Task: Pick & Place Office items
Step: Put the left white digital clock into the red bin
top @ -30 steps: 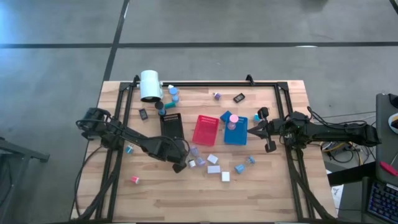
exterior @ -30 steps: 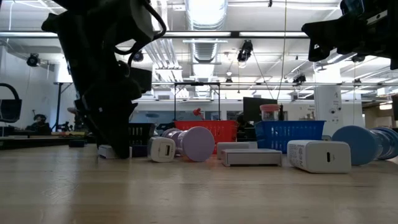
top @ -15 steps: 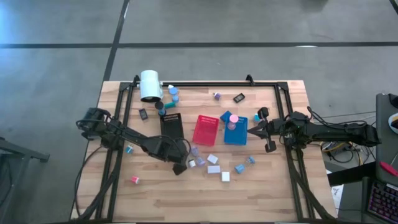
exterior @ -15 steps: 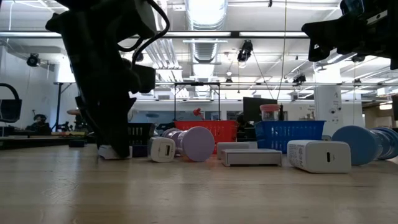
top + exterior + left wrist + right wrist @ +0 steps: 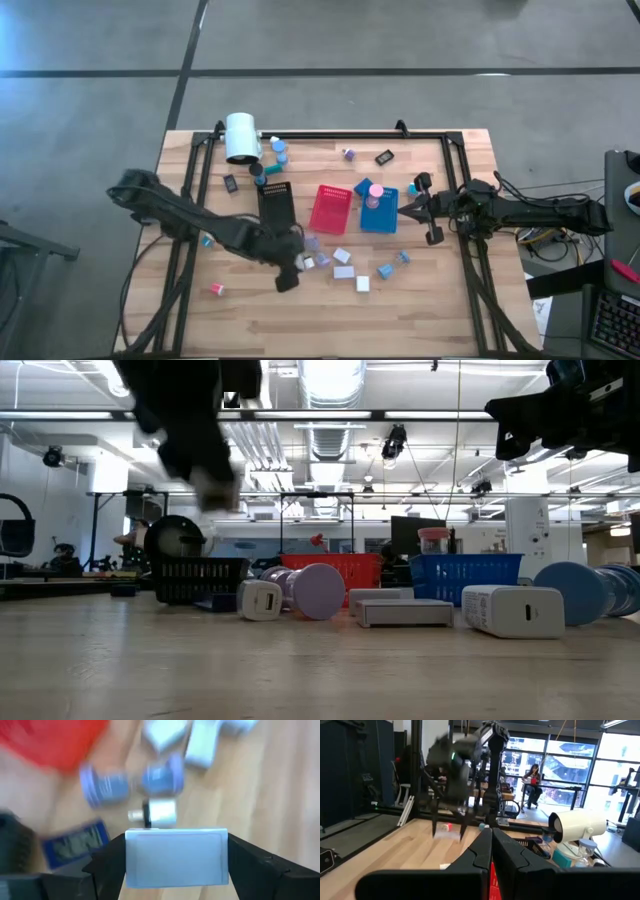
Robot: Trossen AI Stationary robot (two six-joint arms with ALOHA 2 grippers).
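The left claw is closed on a white block, lifted clear of the bench, in the lower left-centre of the high view. To do this step well, I think it should carry the block level and release it low over a tray, perhaps the black tray just above. The other office items lie scattered at the centre. The right claw waits shut and empty at the right, beside the blue tray. In the low view the block is blurred.

Three trays on the worktop: black, red, blue. One white cylinder beyond the black tray.
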